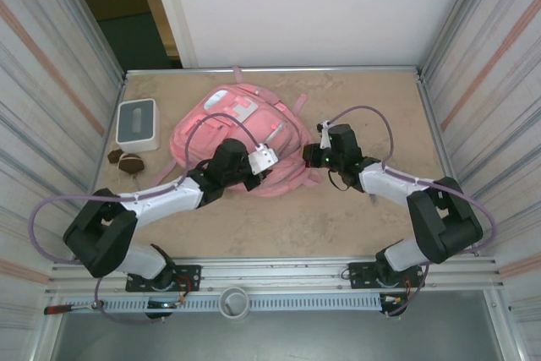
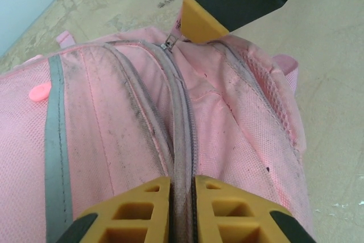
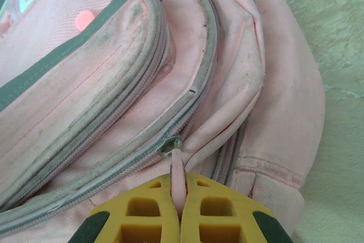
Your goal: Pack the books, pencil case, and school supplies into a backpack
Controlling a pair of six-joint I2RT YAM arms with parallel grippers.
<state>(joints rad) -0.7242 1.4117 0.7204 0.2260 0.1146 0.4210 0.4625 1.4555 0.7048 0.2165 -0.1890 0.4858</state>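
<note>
Lying flat mid-rear on the worktop (image 1: 355, 217): pink backpack (image 1: 224, 128), front pockets up. Near edge: left end effector (image 2: 182, 185) pressed together on the zipper seam (image 2: 183, 140), apparently pinching a fold of it. Opposite side: right end effector (image 3: 179, 185) pinching the pink zipper pull (image 3: 177, 166), slider (image 3: 169, 144) just beyond its fingertips.

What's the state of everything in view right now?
backpack, lying flat on the table, pockets zipped along the stretches seen
zipper pull, pinched in the right hand
left hand, shut on the backpack's zipper seam
right hand, shut on the zipper pull
white box, on the table, untouched
</note>
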